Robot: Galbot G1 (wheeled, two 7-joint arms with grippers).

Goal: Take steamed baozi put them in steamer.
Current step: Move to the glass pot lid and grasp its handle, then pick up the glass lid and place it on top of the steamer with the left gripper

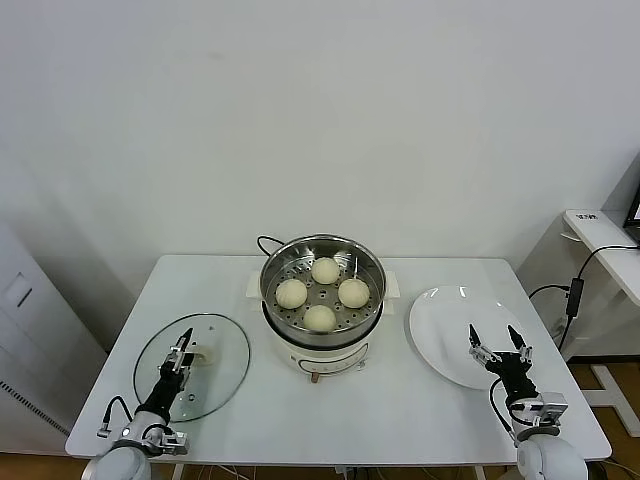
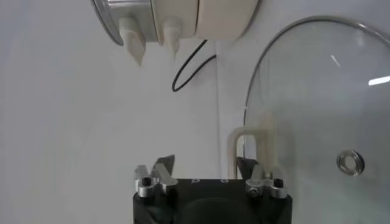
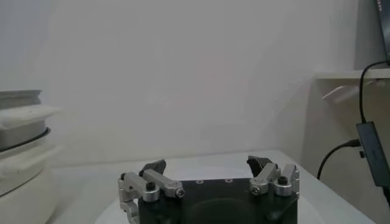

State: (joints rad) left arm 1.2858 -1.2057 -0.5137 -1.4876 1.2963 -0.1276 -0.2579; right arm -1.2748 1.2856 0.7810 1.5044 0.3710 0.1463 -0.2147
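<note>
1. Head view: all four pale cream, dome-shaped steamed buns [image 1: 320, 293] already sit inside the round shiny steel steamer basket [image 1: 273, 263], which stands on a cream-white cooker base [image 1: 322, 357] in the middle of the white table [image 1: 400, 420]. The flat white plate [image 1: 450, 340] to the robot's right holds nothing.
2. So the loading step looks finished; by my reading the step in hand is covering the steamer.
3. The left gripper [image 1: 180, 348] is low over the oval glass lid [image 1: 225, 350], which lies flat on the table to the robot's left, well apart from the steamer. In the left wrist view its jaws stand partly apart, one finger [image 2: 248, 167] just beside the lid's cream handle [image 2: 250, 146], the other clear of it. Nothing is clamped yet, as far as I can tell.
4. The right gripper [image 1: 499, 341] hovers over the plate's near edge, jaws spread wide and holding nothing; it appears idle.
5. The next move probably calls for the left jaws to straddle the handle and close on it squarely, then lift the lid level and carry it over the basket rim.
</note>
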